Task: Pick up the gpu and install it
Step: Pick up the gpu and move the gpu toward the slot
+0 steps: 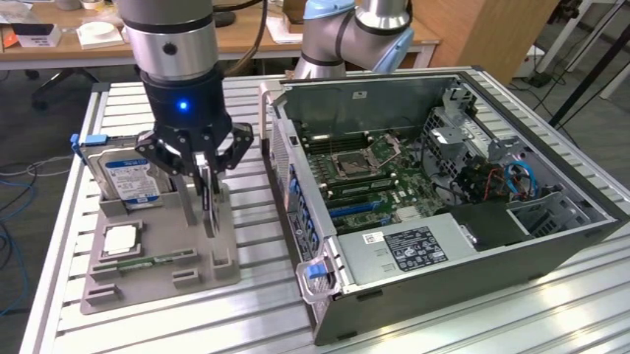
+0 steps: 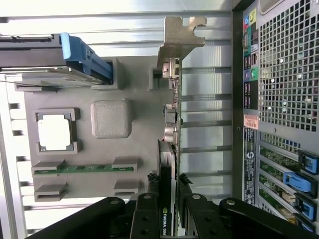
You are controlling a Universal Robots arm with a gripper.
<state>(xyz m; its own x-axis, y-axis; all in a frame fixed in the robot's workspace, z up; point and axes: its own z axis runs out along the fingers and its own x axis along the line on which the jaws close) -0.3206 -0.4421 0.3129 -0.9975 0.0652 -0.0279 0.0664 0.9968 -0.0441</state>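
Note:
The gpu [image 1: 208,210] is a thin dark card standing on edge over the grey holder [image 1: 158,284], at the exterior view's left of the computer case [image 1: 443,199]. My gripper [image 1: 203,177] comes straight down on it, with one finger on each face of the card's top edge. The wrist view shows the gpu [image 2: 169,124] edge-on, its metal bracket [image 2: 179,35] at the far end, and my gripper [image 2: 168,211] shut on it. I cannot tell whether the card's lower edge still rests in the holder's slot.
The holder also carries a hard drive [image 1: 128,173] with a blue-white label, a processor chip [image 1: 120,240] and a green memory stick [image 1: 158,259]. The case lies open with its motherboard [image 1: 364,169] exposed. A second arm [image 1: 355,37] stands behind the case.

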